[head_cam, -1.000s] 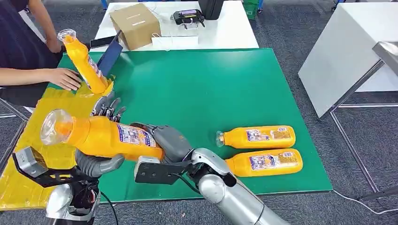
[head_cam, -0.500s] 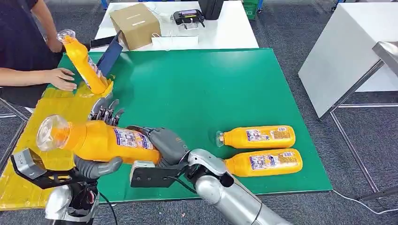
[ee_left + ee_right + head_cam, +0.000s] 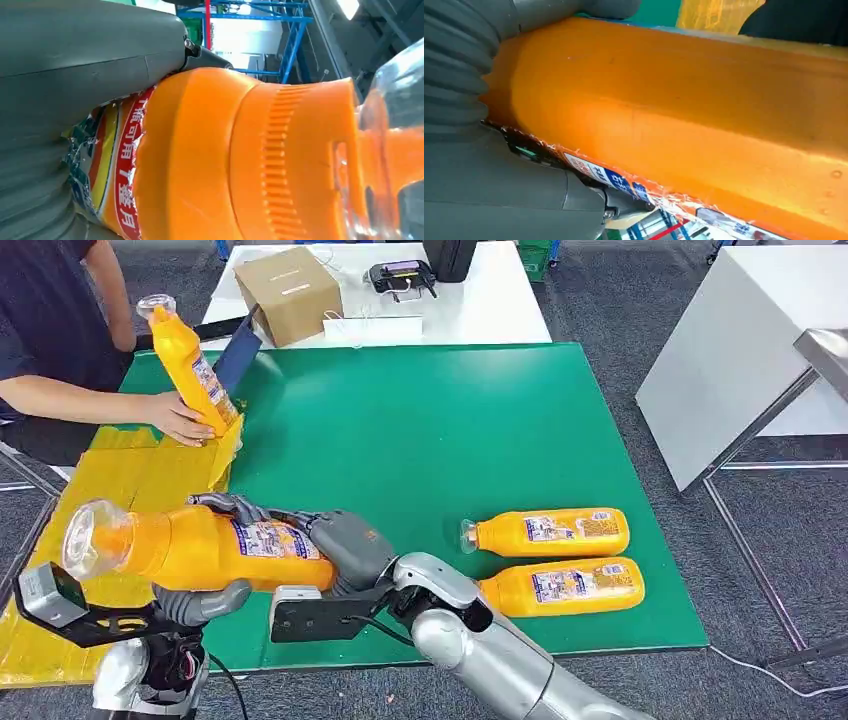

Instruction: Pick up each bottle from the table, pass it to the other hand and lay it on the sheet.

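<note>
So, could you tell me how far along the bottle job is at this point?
Done: nothing lies on the yellow sheet; a person's hand holds one bottle at its edge. In hand: the held bottle sits between left hand and right hand, mid-handover. Left: two bottles on the green table.

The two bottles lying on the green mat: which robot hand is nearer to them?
Right. The right hand grips the base end of the held bottle, just left of the two lying bottles. The left hand is farther left, under the bottle's middle.
</note>
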Available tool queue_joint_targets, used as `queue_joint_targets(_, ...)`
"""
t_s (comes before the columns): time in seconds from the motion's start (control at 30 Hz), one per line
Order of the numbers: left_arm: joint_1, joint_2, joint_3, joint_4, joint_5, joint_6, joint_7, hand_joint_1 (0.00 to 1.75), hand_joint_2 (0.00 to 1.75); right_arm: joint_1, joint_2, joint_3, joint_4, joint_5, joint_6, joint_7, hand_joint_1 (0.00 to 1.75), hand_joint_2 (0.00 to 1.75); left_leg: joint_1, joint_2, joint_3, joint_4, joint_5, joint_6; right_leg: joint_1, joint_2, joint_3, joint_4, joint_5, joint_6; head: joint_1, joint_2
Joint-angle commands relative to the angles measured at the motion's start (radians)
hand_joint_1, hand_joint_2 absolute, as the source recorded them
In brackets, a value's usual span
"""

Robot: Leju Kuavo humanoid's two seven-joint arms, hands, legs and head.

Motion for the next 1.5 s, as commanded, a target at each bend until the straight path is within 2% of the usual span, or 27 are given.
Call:
queue_joint_targets(0.03,-0.033,0.006,0.008,0.05,-0.008,-0.008,-0.004,1.75,1.75,-0.035,-0.034,0.043,0.083,0.01,0.005,0.016,1.75,1.75,0.002,-0.003,0.01,0.0,-0.004,-0.002,0.001,0.005,0.011,-0.001,-0.004,-0.002,0.0,0.0)
queue_joint_targets(0.07,-0.033,0.008,0.011,0.044,-0.039,0.011,-0.011,1.75,1.75,-0.037,-0.038,0.044,0.08,0.052,-0.02,0.033,1.75,1.75,0.003,-0.004,0.012,0.0,-0.005,-0.002,0.001,0.006,0.013,-0.001,-0.005,-0.002,0.0,0.0)
queue_joint_targets(0.1,-0.033,0.011,0.015,0.039,-0.064,0.026,-0.018,1.75,1.75,-0.037,-0.042,0.041,0.076,0.102,-0.047,0.048,0.98,1.75,0.001,-0.003,0.006,-0.001,-0.002,-0.001,0.0,0.003,0.006,-0.001,-0.002,-0.001,0.0,0.0)
queue_joint_targets(0.13,-0.034,0.018,0.024,0.031,-0.092,0.045,-0.019,1.75,1.75,-0.022,-0.045,0.016,0.062,0.131,-0.054,0.066,0.0,1.75,0.002,-0.003,0.008,0.0,-0.003,-0.001,0.001,0.004,0.009,-0.001,-0.003,-0.002,0.0,0.0)
queue_joint_targets(0.17,-0.037,0.028,0.035,0.032,-0.098,0.053,-0.012,1.75,1.75,-0.018,-0.055,0.001,0.046,0.13,-0.057,0.068,0.0,1.75,0.002,-0.004,0.01,0.0,-0.004,-0.001,0.001,0.005,0.011,-0.001,-0.004,-0.002,0.0,0.0)
queue_joint_targets(0.2,-0.044,0.041,0.046,0.033,-0.129,0.073,-0.006,1.75,1.75,-0.004,-0.068,-0.026,0.027,0.11,-0.062,0.065,0.0,1.75,0.001,-0.002,0.005,-0.001,-0.001,-0.001,0.0,0.002,0.005,-0.001,-0.001,-0.001,0.0,0.0)
queue_joint_targets(0.23,-0.057,0.065,0.063,0.04,-0.195,0.111,-0.007,1.75,1.75,0.019,-0.096,-0.06,-0.016,0.106,-0.07,0.064,0.0,1.75,0.002,-0.004,0.007,0.0,-0.003,-0.001,0.001,0.002,0.009,-0.001,-0.003,-0.002,0.0,0.0)
queue_joint_targets(0.3,-0.075,0.1,0.096,0.052,-0.317,0.182,-0.015,1.75,1.75,0.075,-0.128,-0.123,-0.101,0.12,-0.11,0.051,0.0,1.75,0.002,-0.004,0.002,0.0,0.0,-0.001,0.001,-0.001,0.003,-0.002,-0.001,-0.001,0.001,0.0)
queue_joint_targets(0.33,-0.077,0.102,0.117,0.055,-0.318,0.169,-0.019,1.75,1.75,0.095,-0.142,-0.141,-0.133,0.128,-0.096,0.042,0.0,1.75,0.002,-0.007,0.006,0.0,-0.002,-0.001,0.001,0.0,0.008,-0.001,-0.003,-0.001,0.0,0.0)
queue_joint_targets(0.43,-0.076,0.098,0.123,0.052,-0.319,0.161,-0.02,1.75,1.75,0.104,-0.137,-0.145,-0.143,0.134,-0.087,0.043,0.0,1.75,0.0,-0.003,0.002,0.0,0.0,-0.001,0.0,0.0,0.002,0.0,-0.001,-0.001,0.0,0.0)
queue_joint_targets(0.47,-0.081,0.12,0.115,0.043,-0.505,0.273,-0.044,1.75,1.75,0.128,-0.133,-0.176,-0.168,0.141,-0.116,0.038,0.0,1.75,0.001,-0.003,0.005,0.0,-0.002,-0.001,0.0,0.003,0.006,0.0,-0.003,-0.001,0.0,0.0)
queue_joint_targets(0.5,-0.092,0.141,0.123,0.051,-0.59,0.323,-0.043,1.75,1.75,0.157,-0.141,-0.208,-0.21,0.142,-0.147,0.028,0.0,0.0,0.001,-0.002,0.004,0.0,-0.002,-0.001,0.001,0.002,0.004,-0.001,-0.001,-0.001,0.0,0.0)
queue_joint_targets(0.6,-0.124,0.223,0.174,0.11,-0.878,0.461,-0.039,1.75,1.75,0.258,-0.183,-0.331,-0.375,0.144,-0.191,0.004,0.0,0.0,0.002,-0.007,0.003,0.0,-0.001,-0.001,0.001,-0.003,0.005,0.0,-0.003,-0.001,0.0,0.0)
queue_joint_targets(0.63,-0.122,0.27,0.184,0.149,-1.044,0.533,-0.027,1.75,1.75,0.269,-0.225,-0.36,-0.411,0.121,-0.135,0.022,0.0,0.0,0.002,-0.01,0.007,0.001,-0.003,-0.001,0.001,-0.003,0.009,0.0,-0.006,-0.002,0.001,0.0)
queue_joint_targets(0.73,-0.123,0.281,0.209,0.183,-1.039,0.538,-0.059,1.75,1.75,0.277,-0.241,-0.393,-0.422,0.102,-0.114,0.011,0.0,0.0,0.0,-0.003,0.004,-0.001,-0.001,-0.001,0.0,0.001,0.004,-0.001,-0.002,-0.001,0.0,0.0)
queue_joint_targets(0.77,-0.111,0.302,0.197,0.189,-1.142,0.586,-0.03,1.75,1.75,0.273,-0.247,-0.396,-0.417,0.1,-0.11,0.008,0.0,0.0,0.001,-0.004,0.007,0.0,-0.003,-0.002,0.0,0.002,0.008,0.0,-0.004,-0.001,0.0,0.0)
queue_joint_targets(0.83,-0.085,0.376,0.196,0.259,-1.323,0.637,0.034,1.75,1.75,0.289,-0.307,-0.426,-0.453,0.064,-0.094,0.003,0.0,0.0,0.001,-0.004,0.008,0.0,-0.003,-0.002,0.0,0.002,0.008,0.0,-0.004,-0.002,0.0,0.0)
queue_joint_targets(0.87,-0.078,0.391,0.221,0.305,-1.278,0.61,0.02,1.75,1.75,0.297,-0.344,-0.436,-0.47,0.035,-0.07,-0.002,0.0,0.0,0.001,-0.003,0.006,0.0,-0.003,-0.001,0.0,0.002,0.006,-0.001,-0.003,-0.001,0.0,0.0)
queue_joint_targets(0.9,-0.076,0.43,0.214,0.362,-1.358,0.642,0.04,1.75,1.75,0.304,-0.38,-0.45,-0.486,0.005,-0.042,-0.001,0.0,0.0,0.0,-0.003,0.007,-0.001,-0.002,-0.001,-0.001,0.002,0.006,-0.001,-0.003,-0.001,0.0,0.0)
queue_joint_targets(1.07,-0.085,0.496,0.199,0.558,-1.439,0.645,0.043,1.75,1.75,0.343,-0.49,-0.499,-0.514,-0.121,0.048,0.001,0.0,0.0,0.0,-0.003,0.008,-0.002,-0.003,-0.001,-0.001,0.003,0.008,-0.001,-0.003,-0.001,0.0,0.0)
queue_joint_targets(1.1,-0.084,0.514,0.178,0.591,-1.486,0.666,0.055,1.75,1.75,0.352,-0.508,-0.507,-0.521,-0.132,0.053,-0.001,0.0,1.75,0.0,-0.003,0.006,-0.002,-0.002,-0.001,-0.001,0.001,0.006,-0.001,-0.002,-0.001,0.0,0.0)
queue_joint_targets(1.13,-0.09,0.515,0.171,0.633,-1.462,0.641,0.033,1.75,1.75,0.364,-0.537,-0.518,-0.532,-0.151,0.066,0.007,0.0,1.75,0.001,-0.004,0.01,-0.001,-0.004,-0.001,-0.001,0.002,0.01,-0.001,-0.005,-0.001,0.0,0.0)
queue_joint_targets(1.23,-0.097,0.535,0.124,0.697,-1.408,0.572,-0.011,1.75,1.75,0.363,-0.578,-0.528,-0.536,-0.169,0.089,0.015,0.0,1.75,-0.001,-0.003,0.005,-0.001,-0.002,-0.001,-0.001,0.001,0.004,-0.001,-0.002,-0.001,0.0,0.0)
queue_joint_targets(1.27,-0.097,0.541,0.103,0.706,-1.403,0.568,-0.021,1.75,1.75,0.354,-0.579,-0.526,-0.529,-0.174,0.095,0.015,0.0,1.75,0.0,-0.004,0.008,-0.001,-0.003,-0.001,-0.002,0.002,0.008,-0.001,-0.004,-0.001,0.0,0.0)
queue_joint_targets(1.33,-0.092,0.511,0.089,0.708,-1.354,0.553,-0.069,1.75,1.75,0.335,-0.57,-0.515,-0.509,-0.18,0.105,0.016,0.0,1.75,-0.001,-0.001,0.004,-0.001,-0.001,-0.001,-0.001,0.002,0.003,-0.001,-0.001,-0.001,0.0,0.0)
queue_joint_targets(1.37,-0.089,0.5,0.08,0.708,-1.358,0.553,-0.065,1.75,1.75,0.331,-0.567,-0.512,-0.507,-0.18,0.105,0.016,0.0,1.75,0.0,-0.003,0.008,-0.001,-0.003,-0.001,-0.001,0.003,0.008,-0.001,-0.003,-0.001,0.0,0.0)
queue_joint_targets(1.5,-0.088,0.49,0.046,0.692,-1.332,0.551,-0.076,1.75,1.75,0.305,-0.557,-0.488,-0.481,-0.186,0.11,0.018,0.0,1.75,-0.001,-0.002,0.006,-0.001,-0.002,-0.001,-0.002,0.003,0.005,-0.001,-0.002,-0.001,0.0,0.0)
